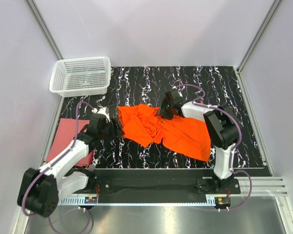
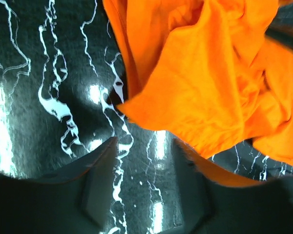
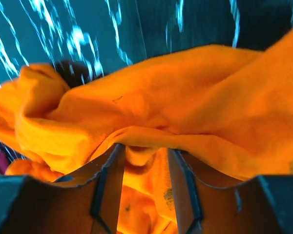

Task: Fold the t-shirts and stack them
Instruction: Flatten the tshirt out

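While the orange t-shirt (image 1: 161, 129) lies crumpled mid-way across the table (image 1: 210, 83), long axis far-left to near-right, its left corner is seen just ahead of the left gripper (image 2: 145, 146), jaws parted and empty; cloth is bunched between the jaws of the right gripper (image 3: 145, 151), clamp unconfirmed.

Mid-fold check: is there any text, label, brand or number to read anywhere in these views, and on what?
No readable text in any view.
The orange t-shirt: plain, no print or tag showing.
The pink-red t-shirt: plain.
The basket: no label visible.
The small parts on the front rail: too small to read.
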